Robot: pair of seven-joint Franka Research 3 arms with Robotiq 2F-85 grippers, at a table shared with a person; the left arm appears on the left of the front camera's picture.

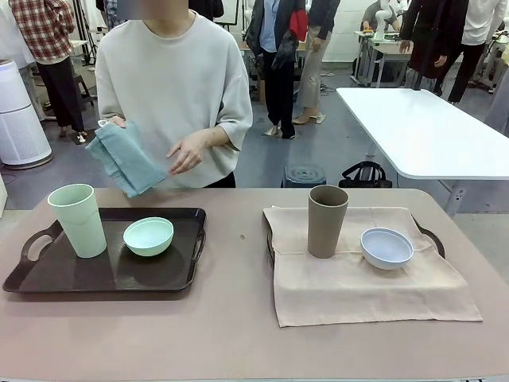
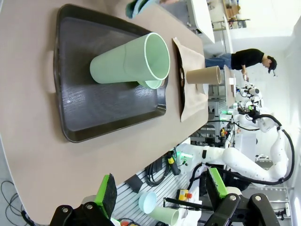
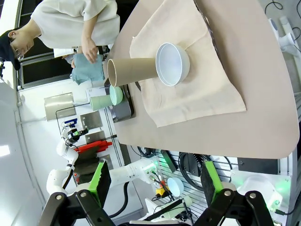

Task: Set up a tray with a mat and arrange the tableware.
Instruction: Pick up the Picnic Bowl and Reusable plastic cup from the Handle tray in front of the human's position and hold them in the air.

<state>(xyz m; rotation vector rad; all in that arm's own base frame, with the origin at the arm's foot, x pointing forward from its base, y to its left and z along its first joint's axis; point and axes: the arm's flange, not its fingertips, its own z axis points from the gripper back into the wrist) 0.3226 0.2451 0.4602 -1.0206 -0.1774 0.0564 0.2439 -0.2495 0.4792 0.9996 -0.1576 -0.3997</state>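
Observation:
On the left, a dark tray (image 1: 56, 280) holds the mint green tumbler (image 1: 77, 220) and the mint green bowl (image 1: 148, 236). On the right, a beige mat (image 1: 358, 290) covers a second tray, whose handle (image 1: 433, 236) peeks out. On the mat stand the tan-brown tumbler (image 1: 327, 221) and the pale blue-white bowl (image 1: 386, 247). Across the table, the person holds a folded teal cloth (image 1: 126, 157) in one hand. My left gripper (image 2: 162, 193) is open, well back from the mint tumbler (image 2: 129, 61). My right gripper (image 3: 155, 181) is open, short of the mat (image 3: 207, 89) and bowl (image 3: 171, 63).
A bare strip of tabletop (image 1: 238, 263) separates the two trays. Behind the person stand a white table (image 1: 429, 127) at the back right, a dark stool (image 1: 304, 175) and a white appliance (image 1: 20, 119) at the far left. Other people stand farther off.

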